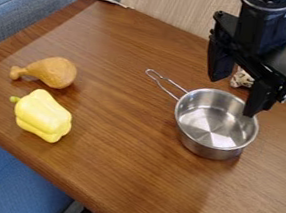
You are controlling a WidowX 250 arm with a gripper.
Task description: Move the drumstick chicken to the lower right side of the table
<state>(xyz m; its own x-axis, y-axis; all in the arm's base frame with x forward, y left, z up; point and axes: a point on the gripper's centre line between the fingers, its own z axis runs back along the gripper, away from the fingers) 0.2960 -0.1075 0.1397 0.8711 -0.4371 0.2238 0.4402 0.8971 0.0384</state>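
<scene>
The drumstick [53,71] lies on the left part of the bench [122,151], well apart from the claw [233,97], which hangs over the right side, by the far edge of the metal pan [216,124]. So the coming reach runs almost straight left, and also down, since the claw hangs above the bench. The claw is open, its two fingers spread wide with nothing gripped between them.

The drumstick's long axis runs mostly left to right with a slight slant: the thin bone end points left and a little nearer, while the fat meaty end faces right, towards the claw's side. The fingers would probably do best to close across that axis, one on the far side and one on the near side. The near side is the tighter one, because the yellow pepper [43,115] sits just beside the drumstick there and a finger could nudge it. The fat end is round and may roll if pinched off centre.

The step in hand looks like the approach, with the whole move ahead. The goal, the near right of the bench, lies on the near side of the pan, so the carry should keep clear of its rim and the handle [164,83], which points left and far.
</scene>
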